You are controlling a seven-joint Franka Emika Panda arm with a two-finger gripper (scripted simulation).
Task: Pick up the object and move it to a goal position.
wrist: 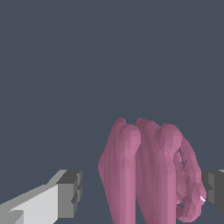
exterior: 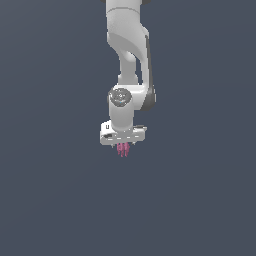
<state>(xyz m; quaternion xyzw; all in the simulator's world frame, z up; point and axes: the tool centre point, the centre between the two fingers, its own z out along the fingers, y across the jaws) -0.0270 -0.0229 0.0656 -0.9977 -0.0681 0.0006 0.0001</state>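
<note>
Grip uncertain: white two-fingered gripper (exterior: pixel 123 145) straddles small pink-magenta ridged object (wrist: pixel 148 175) hanging at its 6 o'clock; one pad touching, other apart, likely mid-carry toward unseen goal.

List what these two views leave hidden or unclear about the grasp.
- Exterior view: the gripper fingers are too small to separate from the pink ridged object.
- Wrist view: the object's lower end is cut off by the frame edge; one finger is mostly out of frame.
- Neither view marks a goal position.
</note>
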